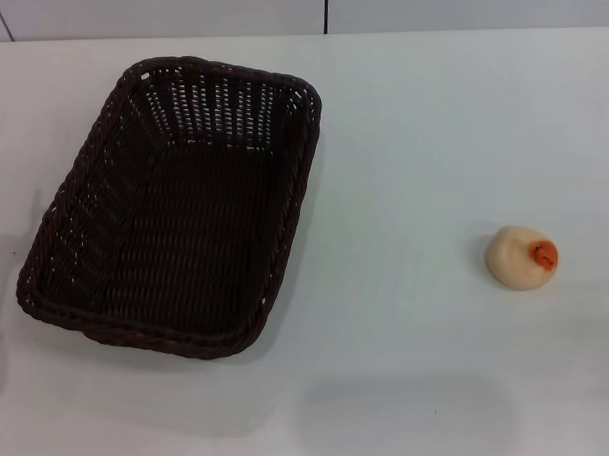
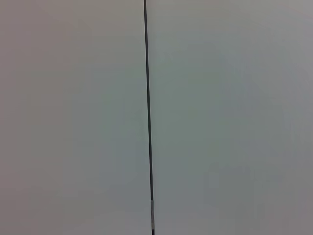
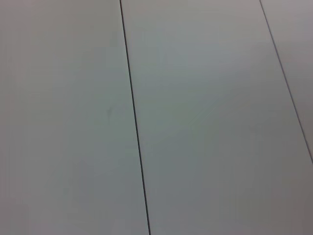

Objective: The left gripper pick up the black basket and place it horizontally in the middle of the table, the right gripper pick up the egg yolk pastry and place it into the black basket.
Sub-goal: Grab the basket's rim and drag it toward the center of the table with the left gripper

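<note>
The black basket (image 1: pixel 174 208) lies on the left part of the white table (image 1: pixel 411 134), its long side running from near to far and slanted a little. It is empty. The egg yolk pastry (image 1: pixel 523 256) sits on the table at the right, well apart from the basket, with its orange-red spot turned to the right. Neither gripper shows in the head view. The left wrist view and the right wrist view show only pale panels with thin dark seams, no fingers and no task objects.
The table's far edge meets a pale wall with a dark vertical seam (image 1: pixel 326 9). Bare tabletop (image 1: pixel 408 314) lies between the basket and the pastry and along the front.
</note>
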